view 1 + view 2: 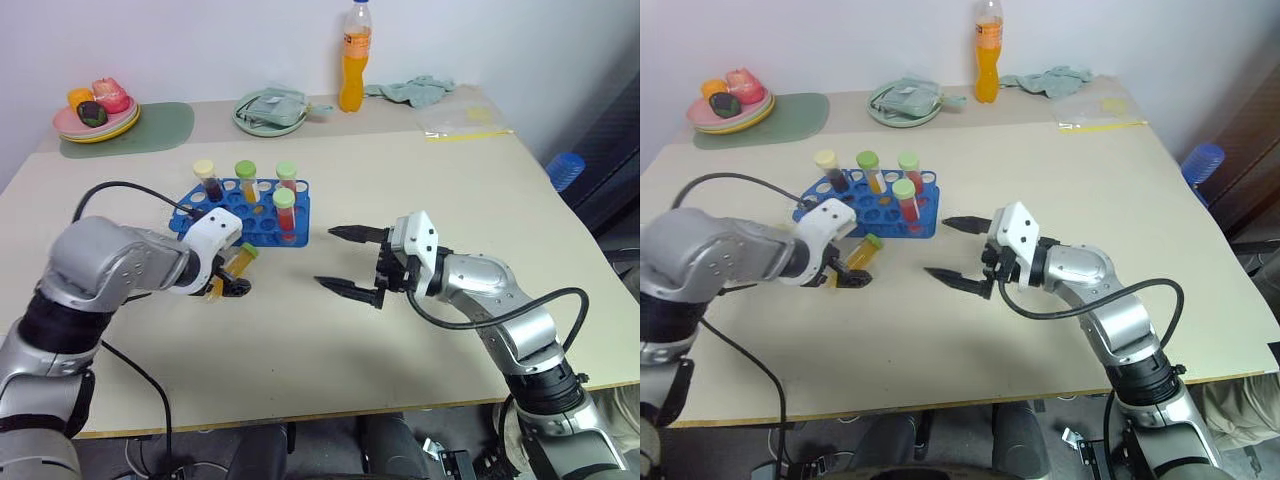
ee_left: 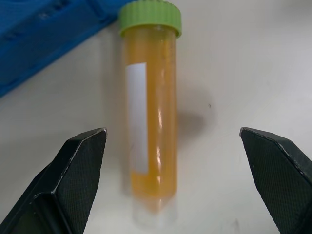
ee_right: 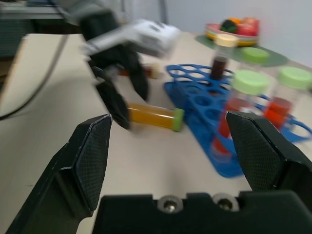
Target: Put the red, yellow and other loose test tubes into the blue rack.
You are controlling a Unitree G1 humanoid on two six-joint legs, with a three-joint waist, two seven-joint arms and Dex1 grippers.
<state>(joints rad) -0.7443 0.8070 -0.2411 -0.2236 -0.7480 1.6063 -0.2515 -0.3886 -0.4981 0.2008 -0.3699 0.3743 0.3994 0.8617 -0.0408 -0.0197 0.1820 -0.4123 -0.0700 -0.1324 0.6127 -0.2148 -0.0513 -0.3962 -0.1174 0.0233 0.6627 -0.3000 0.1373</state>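
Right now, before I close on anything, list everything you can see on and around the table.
Blue rack: one, table's left-centre.
Racked test tubes: four, upright; three green caps, one cream.
Loose test tubes: two; one orange-yellow, green cap, lying beside rack, one darker, lying behind left gripper.
Orange drink bottle: one, far edge.
Plate of toy food: one, far left, on green mat.
Green plate: one, holding cloth.
Teal cloth: one, far right.
Left gripper: open, straddling orange-yellow tube.
Right gripper: open, mid-table.

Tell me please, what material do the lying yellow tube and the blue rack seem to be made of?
The yellow tube looks like clear, glossy plastic: the liquid shows through its wall and light streaks run along it. It has a matte green cap and a white paper-like label. The blue rack looks like opaque moulded plastic with a slight sheen, though glass for the tube cannot be excluded.
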